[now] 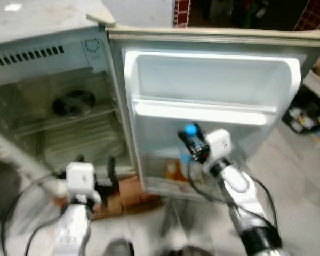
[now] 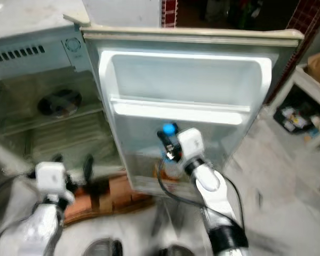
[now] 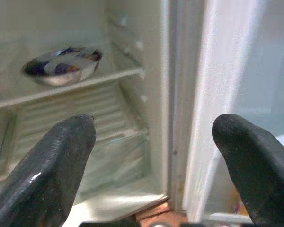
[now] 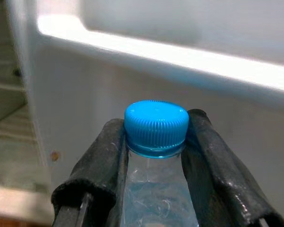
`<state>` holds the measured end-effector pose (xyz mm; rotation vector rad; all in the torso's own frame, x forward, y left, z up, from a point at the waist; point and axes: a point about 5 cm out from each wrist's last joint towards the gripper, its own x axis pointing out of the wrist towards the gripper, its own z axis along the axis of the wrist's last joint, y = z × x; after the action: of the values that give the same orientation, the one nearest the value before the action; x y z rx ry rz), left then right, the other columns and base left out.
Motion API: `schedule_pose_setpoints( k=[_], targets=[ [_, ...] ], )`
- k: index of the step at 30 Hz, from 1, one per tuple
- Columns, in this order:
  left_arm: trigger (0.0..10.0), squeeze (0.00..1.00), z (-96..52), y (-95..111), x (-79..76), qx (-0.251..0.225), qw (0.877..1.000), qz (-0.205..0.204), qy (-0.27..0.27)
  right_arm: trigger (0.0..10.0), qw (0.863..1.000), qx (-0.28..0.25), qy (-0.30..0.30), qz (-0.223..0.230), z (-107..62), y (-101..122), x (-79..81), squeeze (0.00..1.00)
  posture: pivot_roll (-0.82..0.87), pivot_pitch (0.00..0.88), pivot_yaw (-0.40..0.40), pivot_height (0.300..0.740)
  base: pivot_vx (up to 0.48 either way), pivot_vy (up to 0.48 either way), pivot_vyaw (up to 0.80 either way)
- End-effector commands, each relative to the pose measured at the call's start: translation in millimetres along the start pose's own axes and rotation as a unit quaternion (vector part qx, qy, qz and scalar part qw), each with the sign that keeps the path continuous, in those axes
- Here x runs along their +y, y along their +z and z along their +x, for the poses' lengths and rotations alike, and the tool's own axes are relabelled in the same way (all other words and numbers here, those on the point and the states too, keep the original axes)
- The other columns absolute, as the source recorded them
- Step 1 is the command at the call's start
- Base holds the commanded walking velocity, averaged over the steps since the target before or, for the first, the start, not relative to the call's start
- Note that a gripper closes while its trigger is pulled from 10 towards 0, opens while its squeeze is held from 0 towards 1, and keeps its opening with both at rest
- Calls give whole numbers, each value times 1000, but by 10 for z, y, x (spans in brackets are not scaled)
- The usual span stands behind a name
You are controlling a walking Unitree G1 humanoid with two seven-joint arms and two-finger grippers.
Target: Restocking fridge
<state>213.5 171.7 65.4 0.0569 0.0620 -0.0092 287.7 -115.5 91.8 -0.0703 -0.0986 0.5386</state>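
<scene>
Right wrist view — bottle point(image 4: 156, 156) near door shelf point(image 4: 180, 59)

The bottle point(image 4: 156, 189) is cut off by the right wrist picture's lower edge, and the right tool point(image 4: 156, 142) covers its neck on both sides. In the eye views only its blue cap point(image 1: 190, 129) can be made out. An orange item point(image 1: 173, 170) low in the fridge door point(image 1: 213, 74) is too blurred to name. The bowl point(image 3: 61, 66) pattern is blurred
</scene>
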Motion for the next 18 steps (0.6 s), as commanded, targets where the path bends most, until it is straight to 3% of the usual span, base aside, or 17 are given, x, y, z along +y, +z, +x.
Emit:
schedule_pose_setpoints(
  k=[1, 4, 6, 18],
  targets=[
    [10000, 0, -21, 4, 15, 0, 1000, 2, 6, 10000, 1000, -16, 16, 5, 30, 73, 50, 0, 26, 94, 13, 740, 0, 0, 0],
    [10000, 0, -22, 15, 31, -2, 1000, 9, 18, 10000, 999, -11, 37, 18, 23, 55, 101, 0, 35, 99, 13, 740, 0, 0, 0],
    [10000, 0, -36, 19, 120, 4, 999, 10, 45, 10000, 997, -2, 69, 33, 29, 29, 193, 0, 43, 101, 16, 740, 0, 0, 0],
    [10000, 0, -109, -38, 167, 17, 998, 34, 45, 10000, 997, 4, 72, 35, 18, -15, 176, 0, 49, 112, 18, 740, 0, 0, 0]
  ],
)
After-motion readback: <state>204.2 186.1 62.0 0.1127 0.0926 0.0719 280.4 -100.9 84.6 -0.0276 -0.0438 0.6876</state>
